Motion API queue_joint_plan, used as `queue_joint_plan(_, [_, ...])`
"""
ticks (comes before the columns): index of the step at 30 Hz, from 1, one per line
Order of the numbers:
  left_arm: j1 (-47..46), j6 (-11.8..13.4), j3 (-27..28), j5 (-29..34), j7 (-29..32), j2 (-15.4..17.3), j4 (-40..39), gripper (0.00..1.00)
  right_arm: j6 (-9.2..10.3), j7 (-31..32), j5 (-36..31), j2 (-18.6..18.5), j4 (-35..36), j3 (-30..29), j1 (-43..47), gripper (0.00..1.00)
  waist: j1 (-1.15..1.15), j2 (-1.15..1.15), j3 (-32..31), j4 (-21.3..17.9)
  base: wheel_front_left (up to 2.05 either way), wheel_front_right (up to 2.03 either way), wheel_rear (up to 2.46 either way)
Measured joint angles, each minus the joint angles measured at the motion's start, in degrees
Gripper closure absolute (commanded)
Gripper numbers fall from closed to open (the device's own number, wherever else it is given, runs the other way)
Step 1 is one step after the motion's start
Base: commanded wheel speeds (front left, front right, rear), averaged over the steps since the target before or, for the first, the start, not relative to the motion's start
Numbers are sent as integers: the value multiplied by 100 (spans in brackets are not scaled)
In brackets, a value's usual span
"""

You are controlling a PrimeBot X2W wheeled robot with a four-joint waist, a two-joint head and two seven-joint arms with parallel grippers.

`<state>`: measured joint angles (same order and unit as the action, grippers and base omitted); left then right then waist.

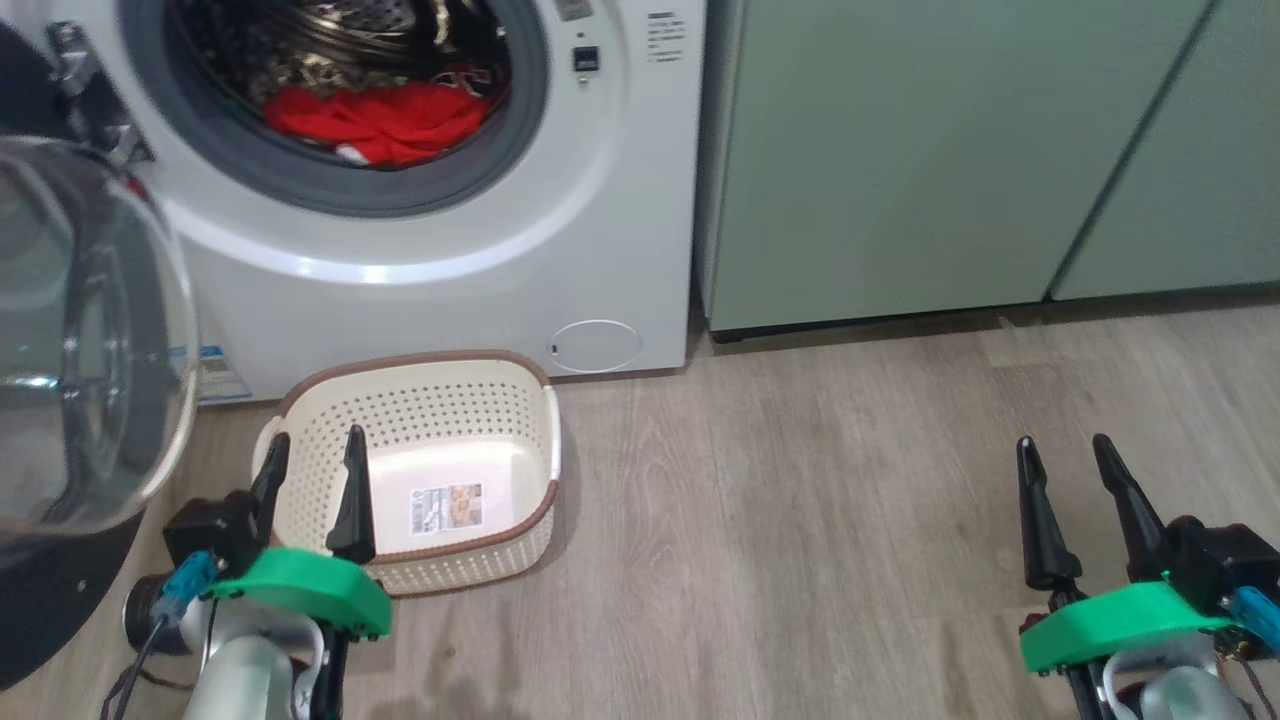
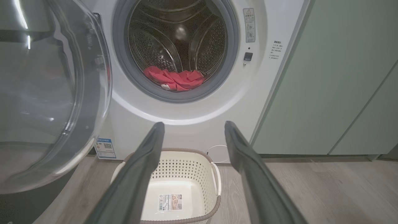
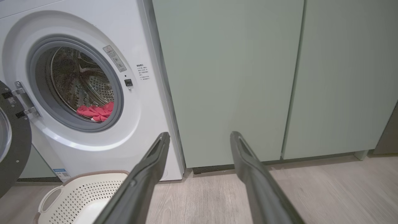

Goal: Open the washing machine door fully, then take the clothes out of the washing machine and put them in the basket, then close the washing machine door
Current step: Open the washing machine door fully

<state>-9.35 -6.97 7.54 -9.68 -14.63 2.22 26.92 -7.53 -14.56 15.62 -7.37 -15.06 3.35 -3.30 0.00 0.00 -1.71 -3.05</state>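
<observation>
2 pairs of fingers [image 1: 352, 490] apart, empty: left gripper [image 1: 315, 437] by the basket [image 1: 420, 358], right gripper [image 1: 1062, 441] over floor [image 1: 800, 500].

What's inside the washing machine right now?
The clothes, one red heap with a bit of white, lie at the bottom front of the steel drum, just behind the grey rubber ring. Anything beneath the heap is covered.

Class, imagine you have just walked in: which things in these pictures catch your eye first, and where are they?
The bright red clothes lie low in the drum of the white washing machine. Its glass door stands swung open at the left, and the cream basket sits empty on the floor below.
</observation>
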Motion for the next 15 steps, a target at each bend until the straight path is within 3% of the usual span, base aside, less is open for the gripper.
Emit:
queue_joint_plan(5, [12, 49, -1, -86, 0, -8, -35, 0, 0, 0, 1, 0, 15, 3, 16, 0, 0, 0, 5, -163, 0, 0, 0])
queue_joint_plan(15, [108, 103, 32, -85, 0, -8, -69, 0, 0, 0, 1, -3, 22, 151, 13, 0, 0, 0, -62, -79, 0, 0, 0])
